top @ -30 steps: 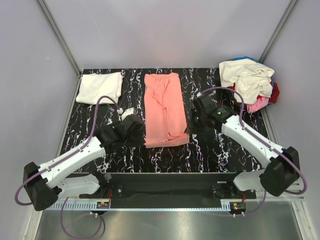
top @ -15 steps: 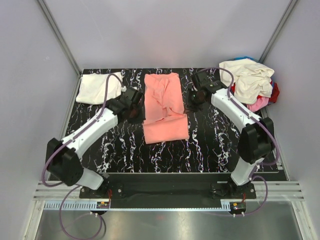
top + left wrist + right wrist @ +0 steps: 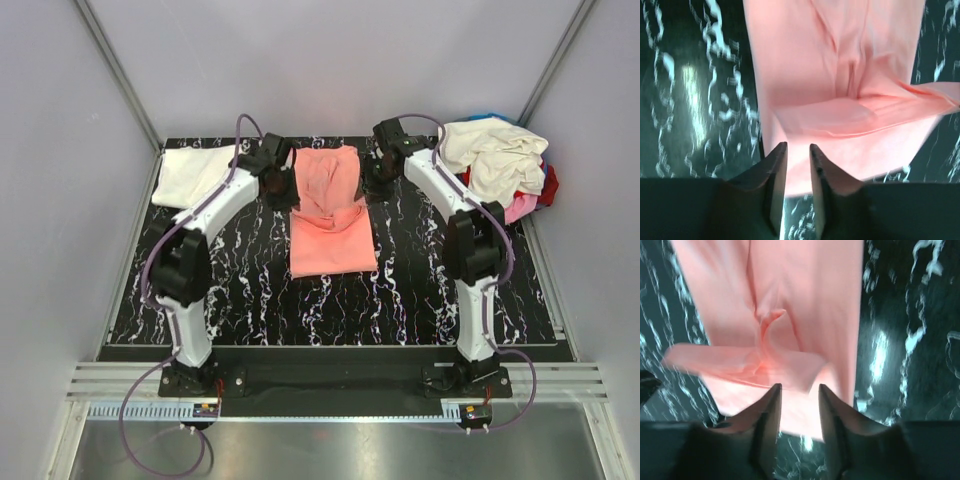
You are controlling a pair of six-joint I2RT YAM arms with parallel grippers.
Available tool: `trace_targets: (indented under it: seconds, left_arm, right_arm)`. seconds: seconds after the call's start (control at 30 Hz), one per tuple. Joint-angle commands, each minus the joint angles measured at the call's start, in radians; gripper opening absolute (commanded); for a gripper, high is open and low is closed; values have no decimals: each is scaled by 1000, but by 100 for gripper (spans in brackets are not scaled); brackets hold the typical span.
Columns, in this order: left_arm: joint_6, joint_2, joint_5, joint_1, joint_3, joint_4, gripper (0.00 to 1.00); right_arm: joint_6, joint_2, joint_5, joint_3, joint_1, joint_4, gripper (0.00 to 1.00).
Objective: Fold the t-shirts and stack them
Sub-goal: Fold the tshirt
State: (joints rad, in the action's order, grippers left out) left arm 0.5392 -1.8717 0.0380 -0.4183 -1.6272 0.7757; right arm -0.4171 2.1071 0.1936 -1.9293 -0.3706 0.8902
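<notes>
Left gripper (image 3: pixel 275 185) hangs at the far left edge of the salmon-pink cotton t-shirt (image 3: pixel 332 240), to the right of the folded white t-shirt (image 3: pixel 198 172). In the left wrist view its fingers (image 3: pixel 775 167) stand close together with pink cloth showing in the narrow gap. They do not pinch that cloth.

The salmon-pink t-shirt lies at the centre of the black marbled table (image 3: pixel 420 290), running near to far. A cross fold shows about halfway along it, and a pucker gathers on its centre line.

Right gripper (image 3: pixel 378 178) mirrors the left at the far right edge of the garment. Its fingers (image 3: pixel 767 412) stand somewhat wider apart, again with pink cloth behind the gap, and do not pinch it either. The heap of unfolded t-shirts (image 3: pixel 500 165) sits at the far right corner.

Recommended procedure for the fold in hand:
- Keep both grippers level and at equal reach so the folded edge lands square.
- Draw them slightly apart to pull out the centre pucker.
- Release only when the layer lies flat.
</notes>
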Motion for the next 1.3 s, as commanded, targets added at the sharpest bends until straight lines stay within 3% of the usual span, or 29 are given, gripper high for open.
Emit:
trace_targets:
  seconds: [0.0,0.07,0.13,0.2,0.43,0.57,0.73,0.97,1.27]
  left_arm:
    - [-36,-142,79,61,-152,40,34]
    - [-39,-243,114,84,-262,98,41]
    - [-38,-294,100,104,-325,164,43]
    - [-41,-284,96,110,-341,175,43]
    - [-5,24,80,108,30,-10,48]
    - [39,199,143,93,387,-163,48]
    - [108,356,200,52,650,-344,48]
    - [215,399,240,-4,854,-527,49]
    - [245,433,214,-28,866,-569,52]
  right_arm:
    - [41,152,12,-173,54,59,72]
    - [55,256,-19,-340,73,157,81]
    - [69,293,-26,-452,96,228,82]
    - [70,263,-31,-441,107,233,81]
    - [28,-82,26,161,105,-26,83]
    - [-28,-247,153,453,107,-166,80]
    - [-87,-320,302,738,105,-330,66]
    - [-124,-305,336,869,107,-439,62]
    - [-134,-294,331,883,107,-474,62]
